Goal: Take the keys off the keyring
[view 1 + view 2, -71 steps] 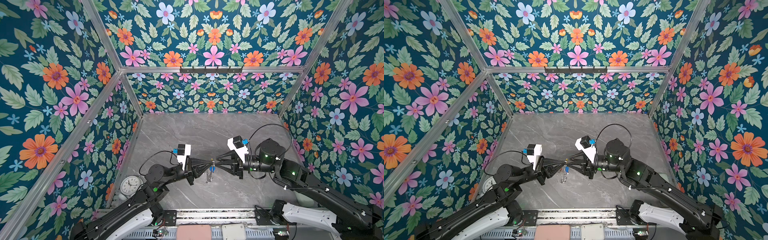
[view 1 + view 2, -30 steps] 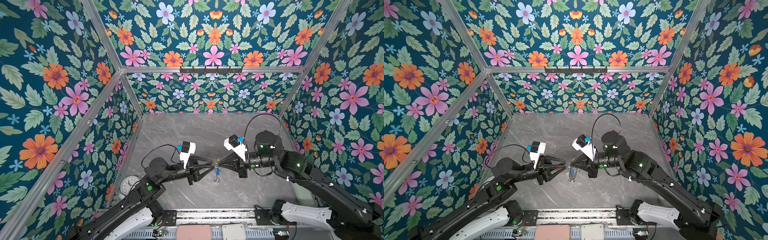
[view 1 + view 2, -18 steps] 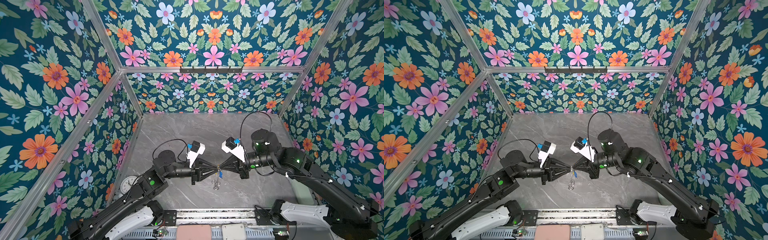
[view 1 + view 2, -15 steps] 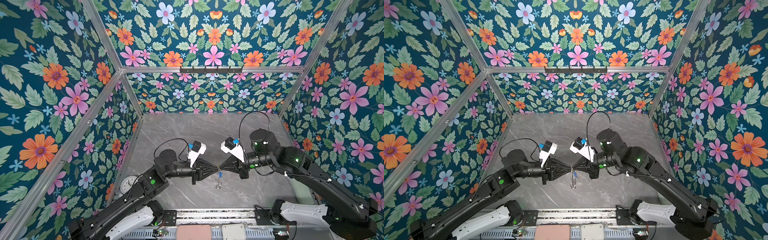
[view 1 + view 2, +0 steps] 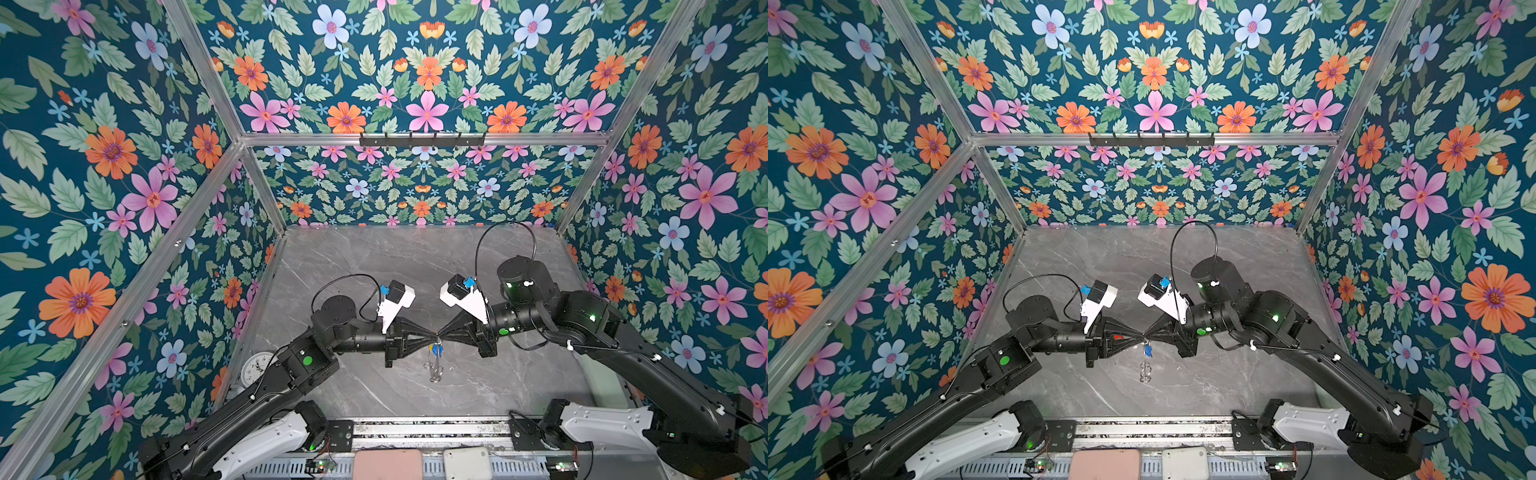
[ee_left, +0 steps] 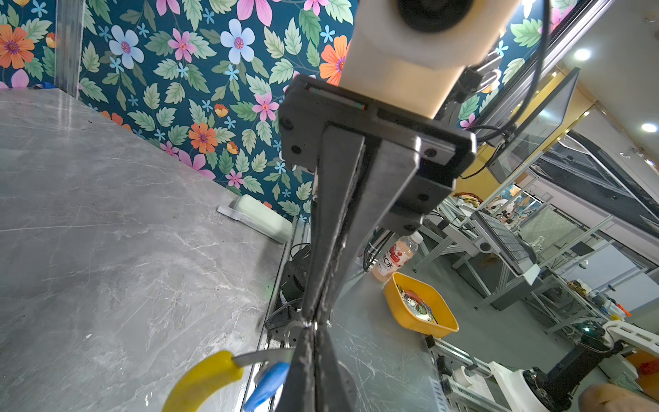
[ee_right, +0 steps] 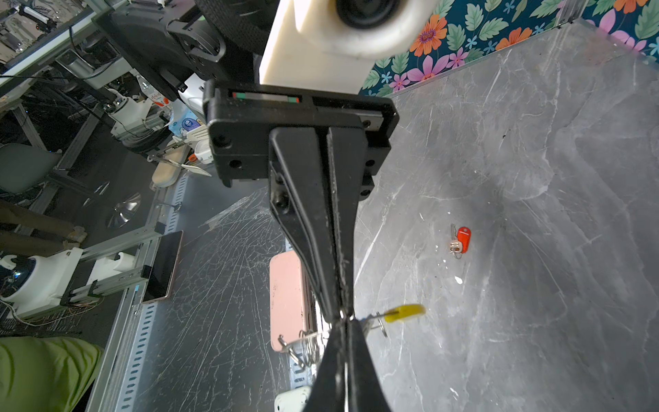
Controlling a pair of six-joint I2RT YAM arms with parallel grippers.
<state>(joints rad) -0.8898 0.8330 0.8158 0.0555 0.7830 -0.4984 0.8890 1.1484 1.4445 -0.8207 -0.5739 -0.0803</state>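
Observation:
In both top views my left gripper (image 5: pixel 432 334) (image 5: pixel 1140 334) and right gripper (image 5: pixel 440 332) (image 5: pixel 1147 333) meet tip to tip above the middle of the grey table. Both are shut on the thin metal of the keyring, whose silver loops (image 5: pixel 434 370) (image 5: pixel 1145 372) hang below them. The blue-tagged key (image 5: pixel 436 351) (image 5: pixel 1148 351) dangles just under the tips. In the left wrist view the ring's yellow arc (image 6: pixel 203 378) and the blue tag (image 6: pixel 267 385) sit beside my left gripper (image 6: pixel 313 326). The right wrist view shows my right gripper (image 7: pixel 344 319), the yellow arc (image 7: pixel 403 313), the loops (image 7: pixel 303 347) and the red-tagged key (image 7: pixel 461 239) lying loose on the table.
A small white clock (image 5: pixel 257 368) lies at the table's front left edge. A pale green block (image 6: pixel 264 217) rests by the right wall. A pink case (image 5: pixel 386 463) and a white box (image 5: pixel 465 461) sit on the front rail. Floral walls enclose three sides.
My left gripper, open a second ago, has moved right to the right gripper's tip and shut there. The right gripper kept hold of the ring and shifted slightly towards the back.

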